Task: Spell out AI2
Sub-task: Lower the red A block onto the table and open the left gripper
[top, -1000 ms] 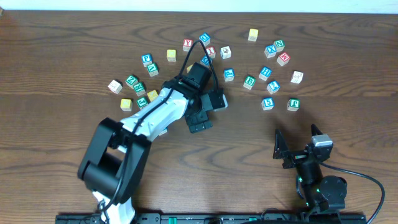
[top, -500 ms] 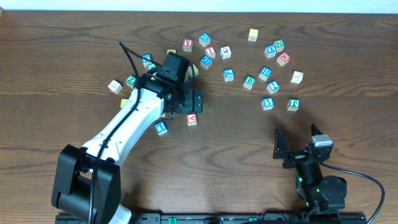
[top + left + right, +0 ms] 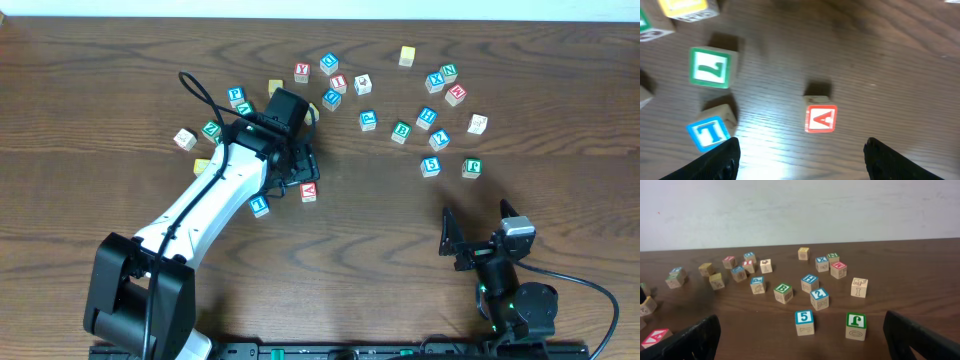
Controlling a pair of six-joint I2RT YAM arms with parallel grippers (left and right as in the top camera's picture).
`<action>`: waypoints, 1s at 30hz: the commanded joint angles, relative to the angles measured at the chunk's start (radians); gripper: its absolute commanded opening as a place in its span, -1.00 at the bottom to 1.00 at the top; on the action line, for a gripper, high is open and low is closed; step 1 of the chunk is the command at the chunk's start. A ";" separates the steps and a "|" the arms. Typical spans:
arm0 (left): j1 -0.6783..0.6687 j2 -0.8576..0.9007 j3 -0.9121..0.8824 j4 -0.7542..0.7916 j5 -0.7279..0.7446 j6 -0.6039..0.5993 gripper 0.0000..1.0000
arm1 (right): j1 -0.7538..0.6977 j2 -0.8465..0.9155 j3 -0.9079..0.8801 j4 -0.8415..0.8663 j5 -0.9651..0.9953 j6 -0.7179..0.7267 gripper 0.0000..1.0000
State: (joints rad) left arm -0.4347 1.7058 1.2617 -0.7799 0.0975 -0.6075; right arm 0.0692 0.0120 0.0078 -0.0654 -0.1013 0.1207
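1. worktop (image 3: 560,200): dark wood-grain surface with alphabet cubes scattered loosely across its far half.
2. left claw (image 3: 303,165): at the end of the white arm, over the left-hand cluster of cubes. in the wrist view (image 3: 802,162) its two dark fingertips stand wide apart at the lower corners, with nothing between them.
3. cube a (image 3: 308,191) (image 3: 821,119): red frame, white face, red letter. it lies alone on the worktop, just on the robot's side of the left claw. in the wrist view it lies ahead of the gap between the fingertips and touches neither.
4. cube marked 1 (image 3: 259,205) (image 3: 707,132): blue-framed, near cube a on its left and apart from it. a green-framed cube marked 7 (image 3: 710,66) lies beyond it.
5. cube i (image 3: 338,83): red-framed, in the far middle group, just beside a blue-framed cube (image 3: 331,98). its letter is too small here to read with certainty.
6. cube 2 (image 3: 439,139) (image 3: 819,298): blue-framed, in the right-hand group. it lies near the green-framed cube b (image 3: 783,292), with the blue-framed cube 5 (image 3: 804,321) just on its robot side.
7. right claw (image 3: 478,232) (image 3: 800,345): low at the near right, fingers spread wide and empty, apart from every cube.
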 commanded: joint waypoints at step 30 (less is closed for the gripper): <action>-0.056 0.169 0.083 -0.016 -0.051 0.169 0.41 | -0.004 -0.005 -0.002 -0.002 -0.003 -0.010 0.98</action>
State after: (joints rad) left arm -0.4892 1.8740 1.3579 -0.7895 0.0708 -0.4213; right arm 0.0692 0.0120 0.0074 -0.0654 -0.1013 0.1207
